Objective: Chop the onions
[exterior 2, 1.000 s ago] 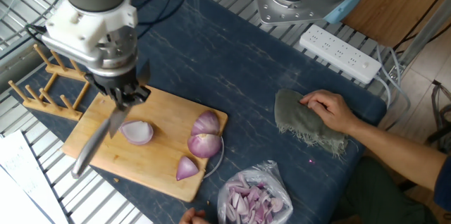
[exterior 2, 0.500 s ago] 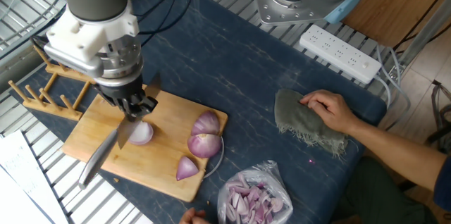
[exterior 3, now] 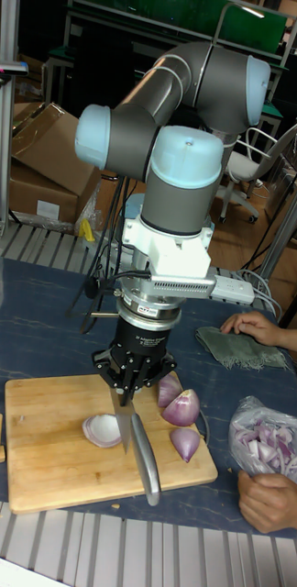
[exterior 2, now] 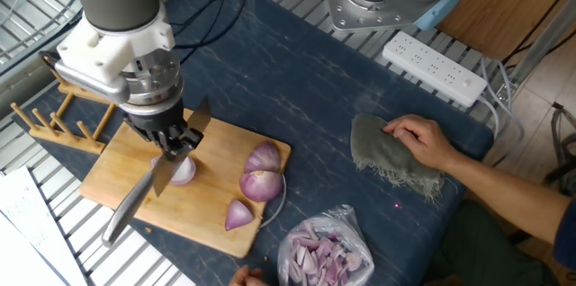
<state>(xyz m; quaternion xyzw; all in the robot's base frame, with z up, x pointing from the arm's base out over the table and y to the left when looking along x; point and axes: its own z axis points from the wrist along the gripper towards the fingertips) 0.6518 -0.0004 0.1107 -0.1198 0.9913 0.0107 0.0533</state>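
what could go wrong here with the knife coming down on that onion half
The onion half lies loose on the cutting board, nothing steadying it, so it may roll or slide under the knife. The other onion pieces sit close by and could get knocked. A person's hand by the bag rests near the board edge.

**Arm bent over, gripper pointed down**

The 1 UR5 arm is folded at its blue-capped joints, the wrist held vertical. The gripper (exterior 3: 123, 393) is aimed downward; its 2 fingers appear closed together, though they are partly shadowed.
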